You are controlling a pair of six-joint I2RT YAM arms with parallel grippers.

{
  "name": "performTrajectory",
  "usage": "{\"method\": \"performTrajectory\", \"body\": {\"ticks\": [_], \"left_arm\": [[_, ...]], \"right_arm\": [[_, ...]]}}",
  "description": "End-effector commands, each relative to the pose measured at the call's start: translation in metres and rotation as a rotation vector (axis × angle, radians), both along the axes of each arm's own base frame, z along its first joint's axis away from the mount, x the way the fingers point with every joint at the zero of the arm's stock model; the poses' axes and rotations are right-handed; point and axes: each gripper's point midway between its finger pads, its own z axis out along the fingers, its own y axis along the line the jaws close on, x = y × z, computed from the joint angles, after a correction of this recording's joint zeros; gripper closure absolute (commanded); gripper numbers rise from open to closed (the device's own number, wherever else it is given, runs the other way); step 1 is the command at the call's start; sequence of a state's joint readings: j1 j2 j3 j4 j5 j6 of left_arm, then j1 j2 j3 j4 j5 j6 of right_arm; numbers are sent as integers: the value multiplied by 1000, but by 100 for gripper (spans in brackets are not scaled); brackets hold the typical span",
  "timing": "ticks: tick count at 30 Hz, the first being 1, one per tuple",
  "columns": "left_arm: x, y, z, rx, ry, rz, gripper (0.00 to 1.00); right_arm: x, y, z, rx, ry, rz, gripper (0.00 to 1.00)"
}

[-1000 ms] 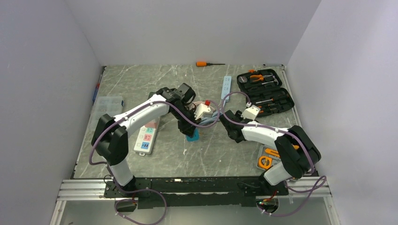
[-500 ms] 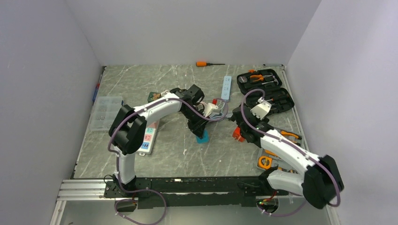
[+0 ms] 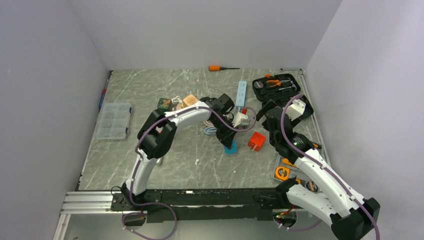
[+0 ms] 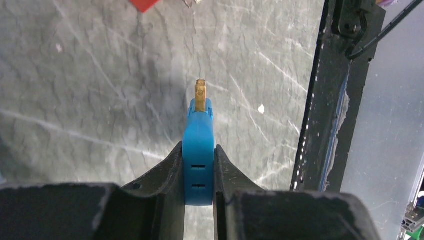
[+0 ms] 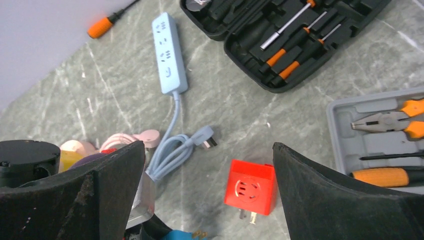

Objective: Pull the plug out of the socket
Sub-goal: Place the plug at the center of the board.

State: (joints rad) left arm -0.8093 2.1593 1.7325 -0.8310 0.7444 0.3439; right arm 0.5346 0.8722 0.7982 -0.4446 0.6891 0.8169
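My left gripper (image 3: 228,138) is shut on a blue plug (image 4: 198,150) and holds it above the table, brass prongs (image 4: 200,95) pointing away. The plug also shows in the top view (image 3: 231,148). A red cube adapter (image 3: 256,141) lies on the table just right of it, and in the right wrist view (image 5: 250,192) its round outlet faces up. My right gripper (image 5: 208,150) is open and empty above the red cube, up and to its right in the top view (image 3: 271,116). The white power strip with pastel outlets is hidden under my left arm.
A light blue power strip (image 5: 169,55) with a coiled cord lies at the back. An open black tool case (image 3: 282,95) and a grey plier tray (image 5: 380,135) are at the right. A pink cable disc (image 5: 135,140), an orange screwdriver (image 3: 220,68) and a clear box (image 3: 114,120) also lie about.
My left gripper has moved right with the blue plug in it. My right arm has lifted up, off the red cube, which now lies in the open.
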Motion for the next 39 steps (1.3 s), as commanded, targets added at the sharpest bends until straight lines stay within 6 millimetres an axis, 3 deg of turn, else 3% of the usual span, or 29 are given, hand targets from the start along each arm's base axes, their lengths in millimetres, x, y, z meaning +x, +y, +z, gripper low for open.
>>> {"method": "performTrajectory", "body": {"ticks": [1,9,10,12,15,16,17,20,25,32,35,39], "left_arm": [[3,-33,0,-58,-9,-7,100],[1,-58,-18,-51,-44,-20,87],[-1,-60,-20,-48,-43,-24,80],[-5,-63,-23,-40,-45,-34,57],[-9,-64,-24,-32,-51,-49,43],[-9,-63,-23,-30,-50,-51,15],[-11,-62,-22,-29,-49,-53,2],[-14,-54,-10,-19,-61,-73,1],[-16,-28,41,-1,-165,-111,1],[6,35,129,5,-435,24,1],[22,69,170,-19,-517,136,1],[49,135,213,-25,-555,339,1]], "right_arm": [[-2,1,7,-21,7,35,0],[-1,2,4,-26,16,51,0],[-1,1,4,-26,17,50,0],[-1,1,3,-25,20,51,0],[-2,1,1,-25,27,51,0],[-2,0,1,-25,28,50,0],[-3,1,0,-24,30,51,0],[-3,1,-1,-24,36,57,0],[-2,3,6,-25,27,71,0],[7,13,21,-29,10,115,0],[13,23,23,-30,19,161,0],[24,49,19,-31,28,284,0]]}}
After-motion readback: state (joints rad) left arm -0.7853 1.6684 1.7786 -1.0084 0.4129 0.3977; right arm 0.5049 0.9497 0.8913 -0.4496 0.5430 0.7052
